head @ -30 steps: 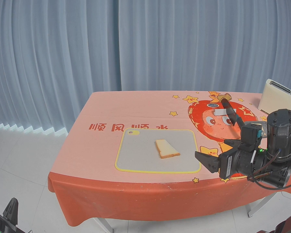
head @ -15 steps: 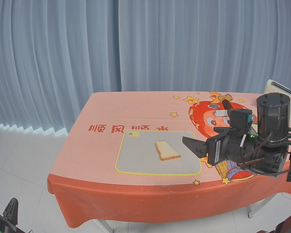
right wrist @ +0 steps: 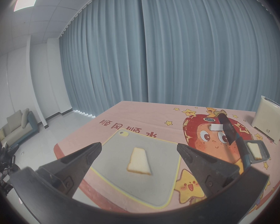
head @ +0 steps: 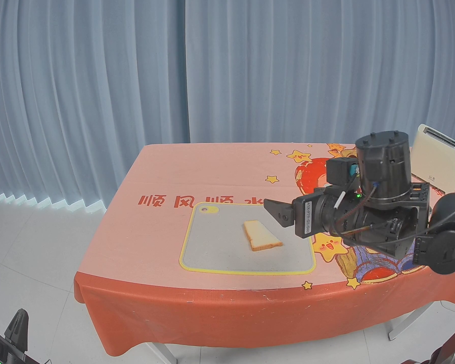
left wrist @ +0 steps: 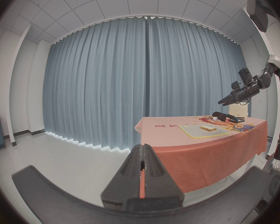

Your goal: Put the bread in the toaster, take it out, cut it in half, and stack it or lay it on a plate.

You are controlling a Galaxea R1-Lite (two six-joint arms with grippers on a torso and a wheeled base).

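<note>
A half slice of bread (head: 261, 235) lies on the grey, yellow-rimmed cutting board (head: 212, 243) near the table's front edge. My right gripper (head: 274, 212) hovers just above the board's right part, a little to the right of the bread. In the right wrist view this gripper (right wrist: 138, 146) stands wide open with the bread (right wrist: 139, 161) below and between its fingers. The cream toaster (head: 437, 157) stands at the far right. A second bread piece (right wrist: 255, 150) lies on a small grey plate. My left gripper (left wrist: 142, 159) hangs shut and empty, low beside the table.
A dark-bladed knife (right wrist: 230, 131) lies on the orange tablecloth (head: 187, 173) between the board (right wrist: 161, 178) and the toaster (right wrist: 269, 119). The table's left and back parts are bare cloth. Blue curtains hang close behind.
My right arm has moved left from beside the board at about the same height, so its open gripper now hovers at the board's right part. The bread has not moved.
</note>
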